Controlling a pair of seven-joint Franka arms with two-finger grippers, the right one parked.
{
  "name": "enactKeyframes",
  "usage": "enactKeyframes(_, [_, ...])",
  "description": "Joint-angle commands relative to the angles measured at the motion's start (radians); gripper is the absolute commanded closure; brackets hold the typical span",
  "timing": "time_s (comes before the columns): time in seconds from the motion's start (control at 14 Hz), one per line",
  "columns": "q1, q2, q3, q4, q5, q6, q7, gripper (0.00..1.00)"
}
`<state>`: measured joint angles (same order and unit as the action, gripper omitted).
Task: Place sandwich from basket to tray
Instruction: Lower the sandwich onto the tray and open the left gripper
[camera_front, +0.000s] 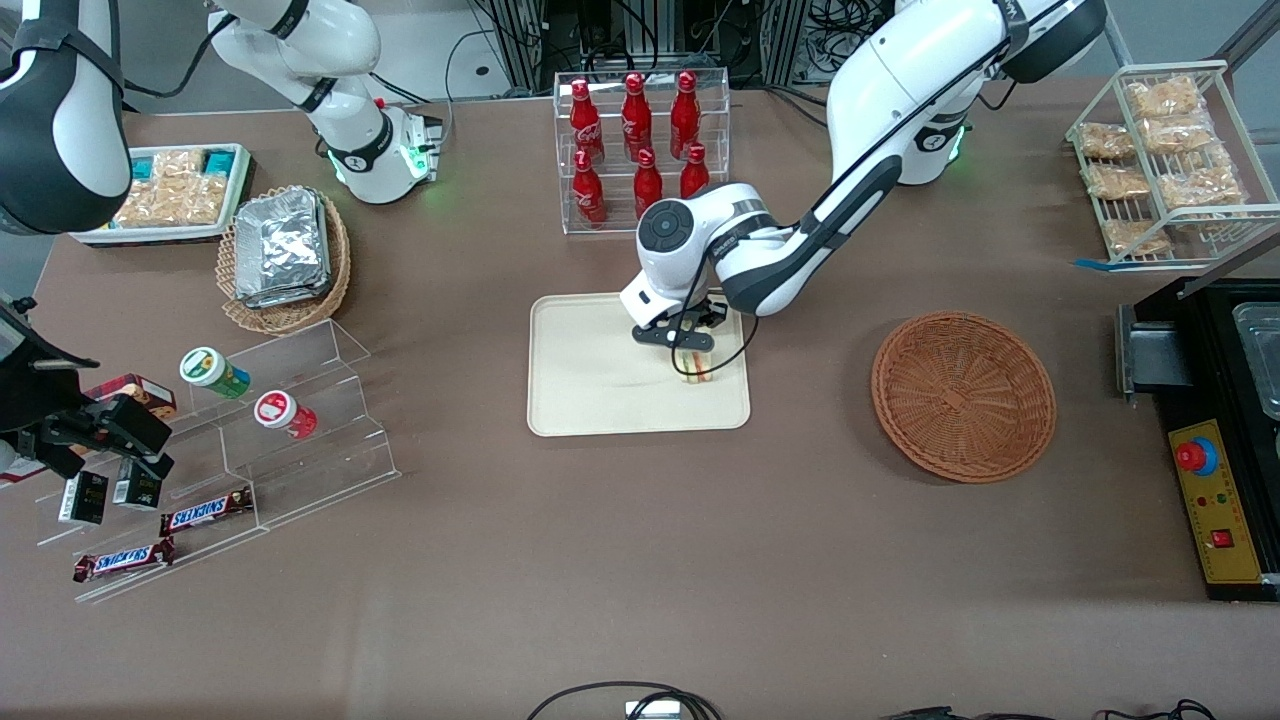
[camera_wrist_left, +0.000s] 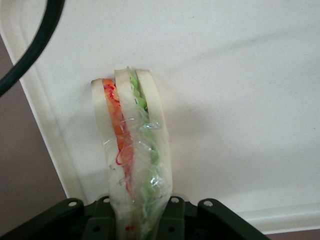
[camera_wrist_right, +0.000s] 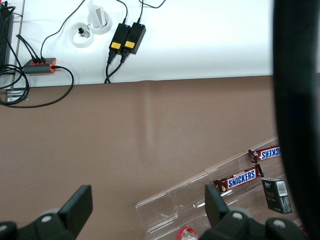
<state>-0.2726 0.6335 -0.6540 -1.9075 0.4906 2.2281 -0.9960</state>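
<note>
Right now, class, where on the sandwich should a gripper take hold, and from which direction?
Across its two flat bread faces, coming from above: the sandwich stands on edge on the tray, layers upright. The gripper holds it this way.

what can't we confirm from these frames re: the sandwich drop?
- Sandwich lower end: wrist view, the gripper body cuts it off.
- Sandwich touching the tray: unclear in both views.
- Basket: only in front view.
</note>
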Motion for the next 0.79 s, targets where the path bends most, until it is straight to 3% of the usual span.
enactKeyframes(0.0, [-0.014, 0.028, 0.011, 0.022, 0.029, -0.004, -0.029, 0.29])
enactKeyframes(0.14, [-0.008, 0.015, 0.011, 0.022, 0.026, -0.01, -0.029, 0.24])
enactKeyframes(0.5, [0.001, -0.051, 0.016, 0.044, 0.01, -0.019, -0.039, 0.25])
enactKeyframes(0.71, [0.001, -0.054, 0.039, 0.134, -0.001, -0.118, -0.061, 0.26])
